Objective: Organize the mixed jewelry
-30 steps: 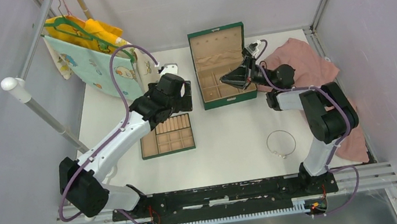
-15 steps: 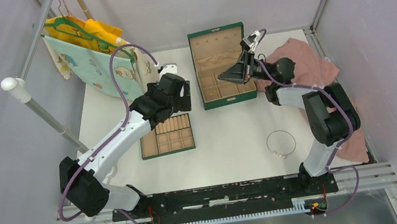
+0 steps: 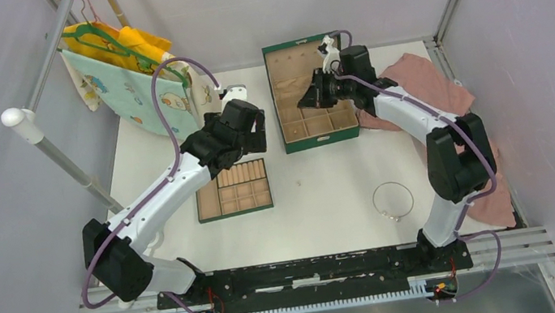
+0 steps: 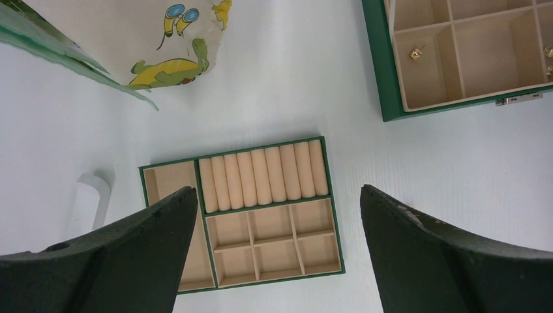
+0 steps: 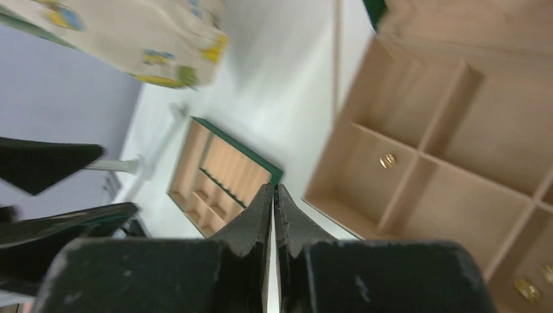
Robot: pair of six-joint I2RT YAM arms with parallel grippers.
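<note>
Small gold pieces lie in the green box (image 3: pixel 321 140): one (image 4: pixel 415 53) in its near-left compartment in the left wrist view, the same kind (image 5: pixel 388 160) in the right wrist view, and another (image 5: pixel 527 289) further right. The thin silver hoop (image 3: pixel 393 200) lies on the table at front right. My right gripper (image 3: pixel 306 102) hovers over the box's left compartments; its jaws (image 5: pixel 274 190) are pressed together with nothing visible between them. My left gripper (image 3: pixel 253 137) hangs wide open above the divider tray (image 3: pixel 234 189), its fingers apart (image 4: pixel 279 195).
A pink cloth (image 3: pixel 427 78) lies right of the box. A printed cloth bag (image 3: pixel 127 71) hangs from a rail at back left. The tan tray (image 4: pixel 274 225) has a row of rolls and several small cells. The box lid stands open at the back.
My right gripper has swung from the box's front right corner down and left, over the box's compartments, and its wrist has turned. The left arm has barely moved.
</note>
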